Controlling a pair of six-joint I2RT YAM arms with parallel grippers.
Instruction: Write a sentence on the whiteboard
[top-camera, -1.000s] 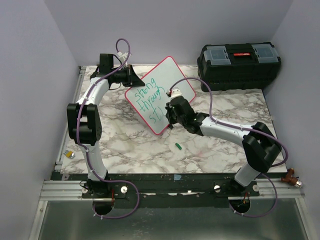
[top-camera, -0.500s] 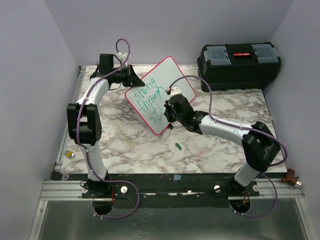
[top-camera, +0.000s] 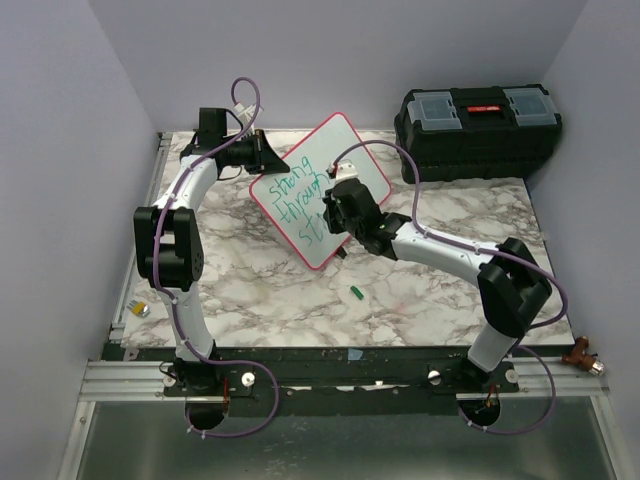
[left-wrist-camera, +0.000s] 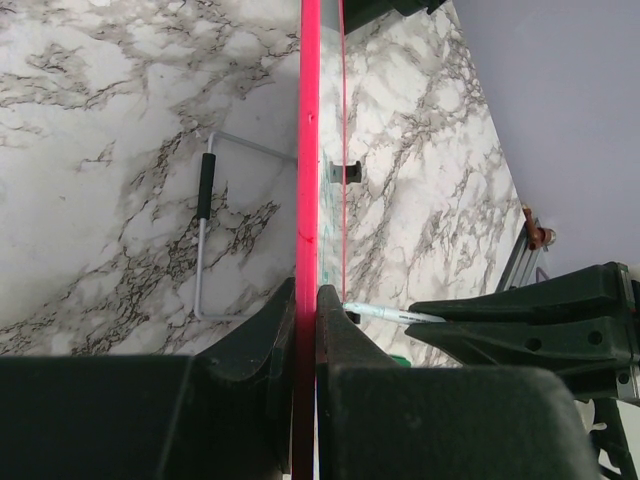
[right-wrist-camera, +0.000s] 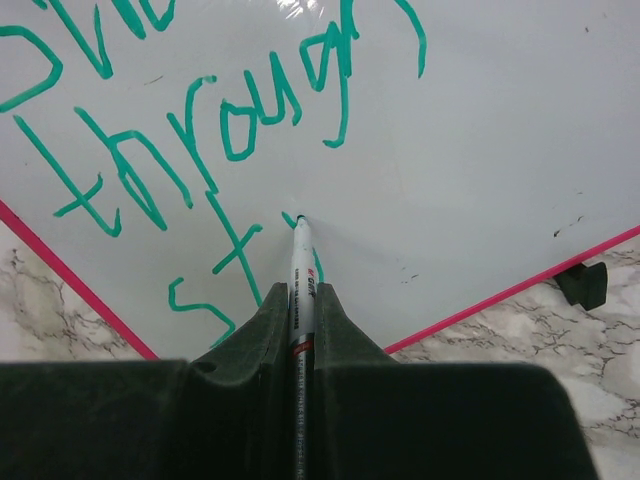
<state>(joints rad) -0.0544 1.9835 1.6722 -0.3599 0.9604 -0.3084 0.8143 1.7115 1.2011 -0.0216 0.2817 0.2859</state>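
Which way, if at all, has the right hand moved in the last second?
Yes. In the top view the right hand has slid away from the loose green cap, toward the far side and slightly left, up the whiteboard.

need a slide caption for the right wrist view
Right gripper holds a marker with its tip on the whiteboard, the green sentence reaching "st" on its third line.

Right wrist view: top line of the sentence (right-wrist-camera: 200, 150) cut off by the upper edge; marker (right-wrist-camera: 300, 262) barrel hidden inside the right gripper (right-wrist-camera: 300, 305). Left wrist view: whiteboard (left-wrist-camera: 308, 150) seen edge-on, writing unreadable. Top view: yellow-silver item (top-camera: 141, 309) at the near left edge of the table (top-camera: 260, 290), too small to identify.
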